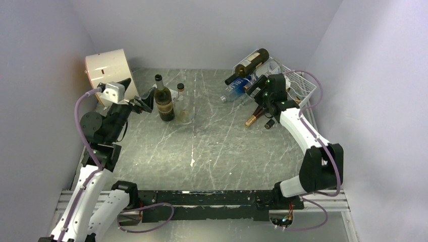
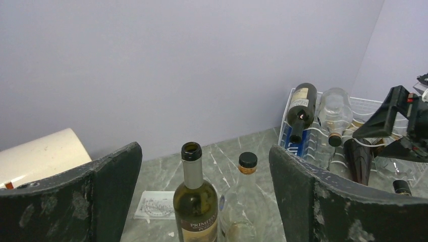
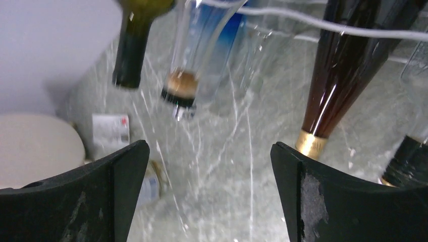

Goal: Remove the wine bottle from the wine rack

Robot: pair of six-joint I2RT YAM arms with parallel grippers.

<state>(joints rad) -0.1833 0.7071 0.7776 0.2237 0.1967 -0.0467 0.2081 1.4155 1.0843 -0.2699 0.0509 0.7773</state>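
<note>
The right gripper (image 3: 207,148), jaws wide and empty, faces the white wire-grid wine rack (image 1: 309,91), whose dark brown gold-collared wine bottle (image 3: 340,70) points neck-first at it, slightly right of centre; the left gripper (image 2: 204,148), likewise spread, is well apart.

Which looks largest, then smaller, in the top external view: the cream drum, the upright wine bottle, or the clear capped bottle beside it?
1. cream drum
2. upright wine bottle
3. clear capped bottle
</note>
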